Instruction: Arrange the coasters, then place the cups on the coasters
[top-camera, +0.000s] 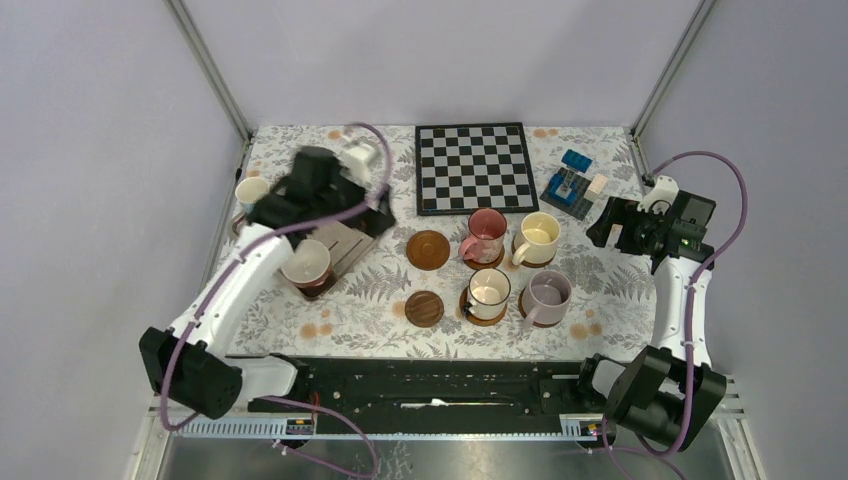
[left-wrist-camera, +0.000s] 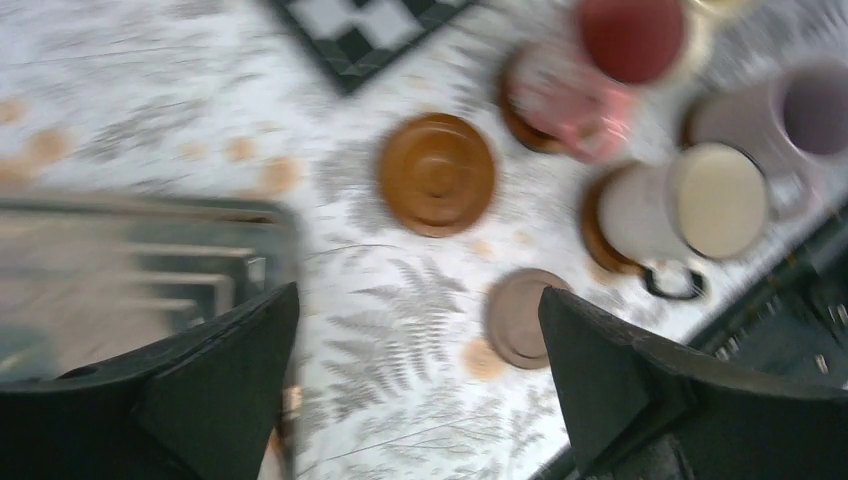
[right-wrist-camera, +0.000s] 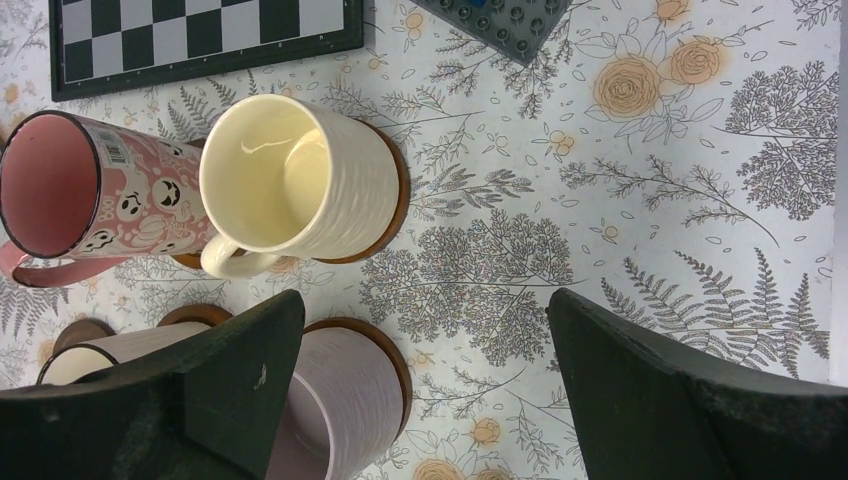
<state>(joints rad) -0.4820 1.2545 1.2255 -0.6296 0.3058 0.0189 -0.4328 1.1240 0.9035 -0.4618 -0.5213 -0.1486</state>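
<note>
- The left gripper (left-wrist-camera: 418, 300) hangs over the table with its jaws spread wide and nothing between them. A grey tray (left-wrist-camera: 150, 270) lies at the left of its wrist view.
- The right gripper (right-wrist-camera: 428, 300) is also wide open and empty. It sits at the right edge of the top view, above bare tablecloth beside the seated cups.
- Just ahead of the left gripper lie two bare coasters: the light coaster (left-wrist-camera: 437, 173) and, nearer the bottom, the dark coaster (left-wrist-camera: 520, 318).
- Done so far: four cups stand on coasters in a block right of centre. These are the pink cup (top-camera: 487, 232), the yellow cup (top-camera: 538, 235), the white cup (top-camera: 489, 292) and the lilac cup (top-camera: 547, 293).
- Not yet placed:
  - The brown-sided cup (top-camera: 306, 265) is at the tray's lower left corner. I cannot tell whether it is on the tray or beside it.
  - The pale cup (top-camera: 252, 190) is at the upper left, near the table edge.
- The six coasters look arranged in two rows of three, so I judge the task about two thirds done.
</note>
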